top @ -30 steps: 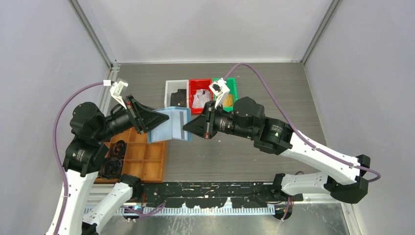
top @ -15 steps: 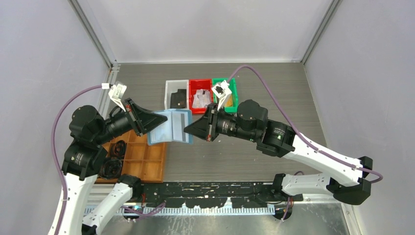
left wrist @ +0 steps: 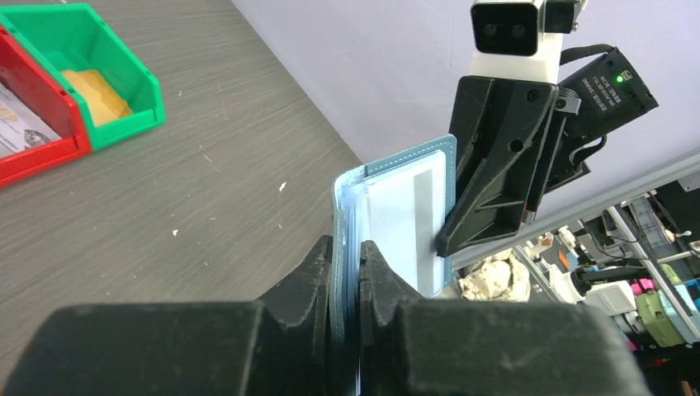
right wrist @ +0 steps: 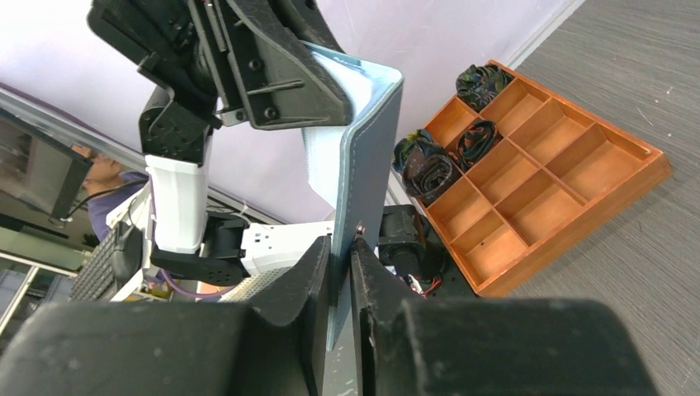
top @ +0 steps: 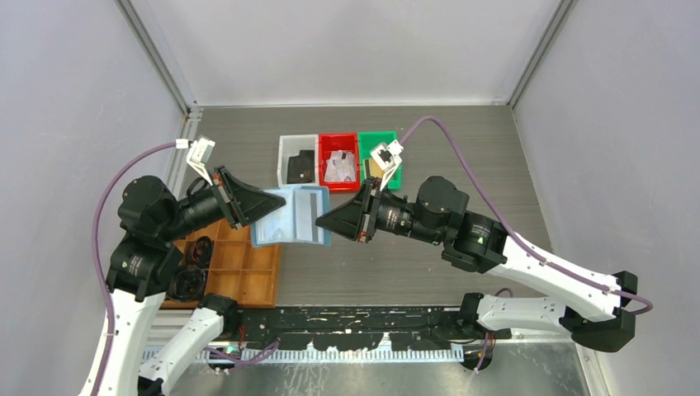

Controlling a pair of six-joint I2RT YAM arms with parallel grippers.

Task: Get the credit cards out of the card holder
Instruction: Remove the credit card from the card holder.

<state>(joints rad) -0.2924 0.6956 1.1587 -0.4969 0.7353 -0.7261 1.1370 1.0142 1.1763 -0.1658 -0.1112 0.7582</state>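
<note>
- Since a second ago the right claw (top: 320, 221) has drawn away to its own side, and the card holder (top: 289, 216) now spreads wider and flatter between the two claws.
- The left claw (top: 262, 202) has hardly shifted.
- In the left wrist view, the left claw (left wrist: 347, 268) is pressed tight on one edge of the card holder (left wrist: 396, 210), with only the blue material between its fingers.
- In the right wrist view, the right claw (right wrist: 341, 247) is opening, its fingers loose around the opposite edge of the card holder (right wrist: 367, 157).
- The holder hangs off the table, stretched between the two fingertips.
- A pale card (top: 307, 211) with a grey stripe sits in the inner pocket of the half nearer the right claw; it also shows in the left wrist view (left wrist: 400, 227).
- Just beyond the right claw stand a white bin (top: 295, 148), a red bin (top: 338, 142) and a green bin (top: 378, 137).
- Below the left claw lies an orange-brown tray (top: 248, 268).
</note>
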